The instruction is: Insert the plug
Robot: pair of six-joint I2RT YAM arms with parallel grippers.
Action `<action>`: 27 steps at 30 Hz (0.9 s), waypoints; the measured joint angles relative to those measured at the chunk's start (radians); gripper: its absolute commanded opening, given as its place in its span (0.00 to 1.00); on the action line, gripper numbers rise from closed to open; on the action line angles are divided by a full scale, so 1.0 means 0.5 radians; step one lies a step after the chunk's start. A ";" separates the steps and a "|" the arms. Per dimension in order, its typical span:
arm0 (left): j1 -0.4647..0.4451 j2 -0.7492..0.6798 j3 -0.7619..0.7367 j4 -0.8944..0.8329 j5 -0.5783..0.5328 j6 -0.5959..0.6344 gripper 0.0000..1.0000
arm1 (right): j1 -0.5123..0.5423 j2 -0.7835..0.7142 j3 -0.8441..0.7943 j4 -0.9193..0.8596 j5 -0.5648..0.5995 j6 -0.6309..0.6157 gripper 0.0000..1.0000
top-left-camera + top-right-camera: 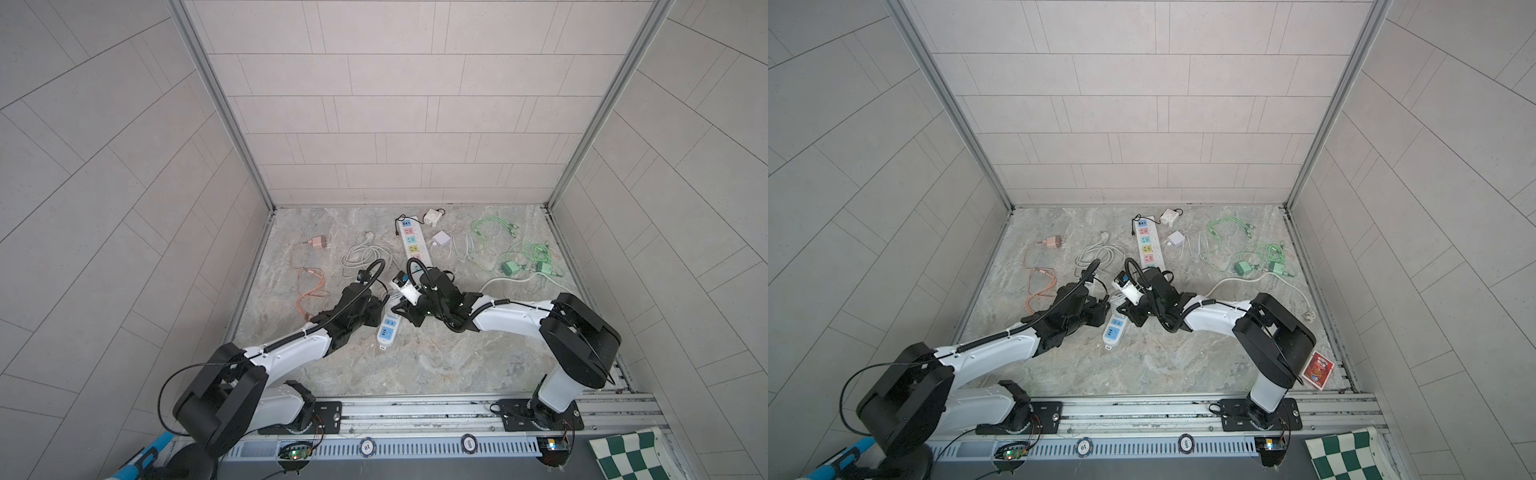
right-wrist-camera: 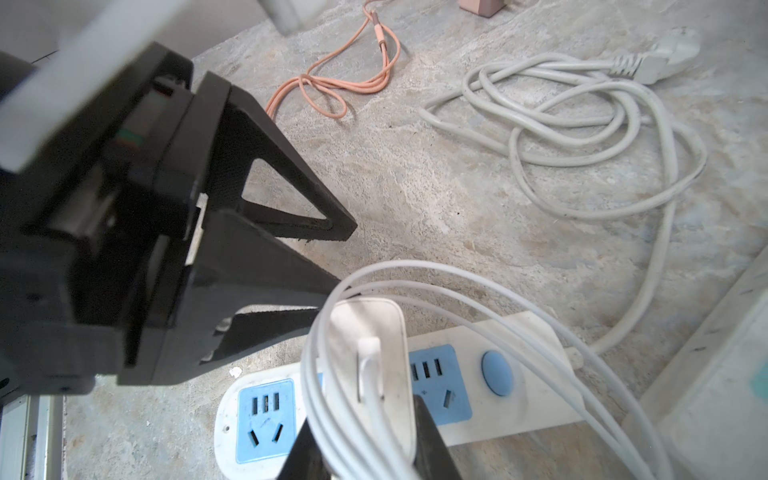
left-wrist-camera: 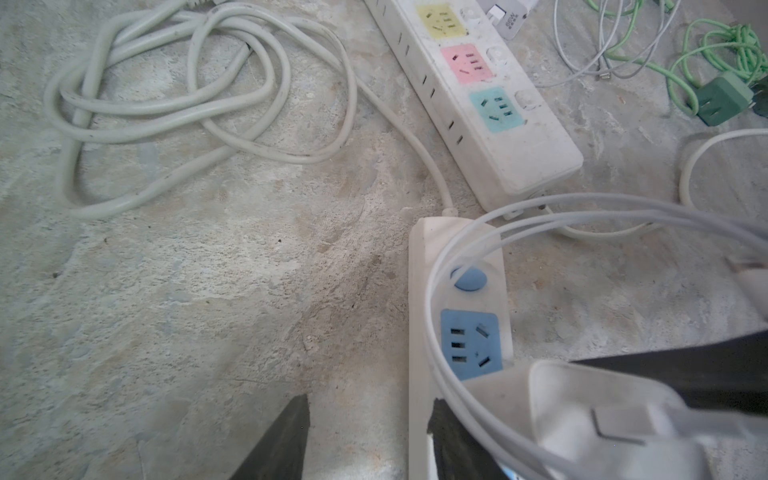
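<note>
In both top views the left arm (image 1: pixel 291 349) stretches low from the near left and the right arm (image 1: pixel 511 320) folds in from the near right, both white-shelled with black joints. Their wrists almost meet over the small power strip (image 1: pixel 386 332), a short white bar with blue sockets on the mottled grey stone floor (image 1: pixel 436 365). In the left wrist view the left gripper (image 3: pixel 368 440) stands open, its matte black wedge fingers (image 3: pixel 286 436) apart, one over bare floor, the other over the strip's edge. The plug (image 3: pixel 582 407), a smooth rounded white block, shows blurred beside it, its thin white cable (image 3: pixel 432 307) looping above a blue socket. A long power strip (image 3: pixel 519 158) with pastel sockets lies just beyond. In the right wrist view the right gripper (image 2: pixel 365 415) is clamped on the plug, holding it over the small strip's middle, a blue socket showing on either side; whether the prongs are in cannot be told. The left gripper's hollow triangular fingers hover just beside it.
</note>
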 measured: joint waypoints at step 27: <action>0.001 -0.430 -0.047 -0.415 -0.413 -0.211 0.83 | 0.252 0.111 0.048 0.027 0.458 0.047 0.02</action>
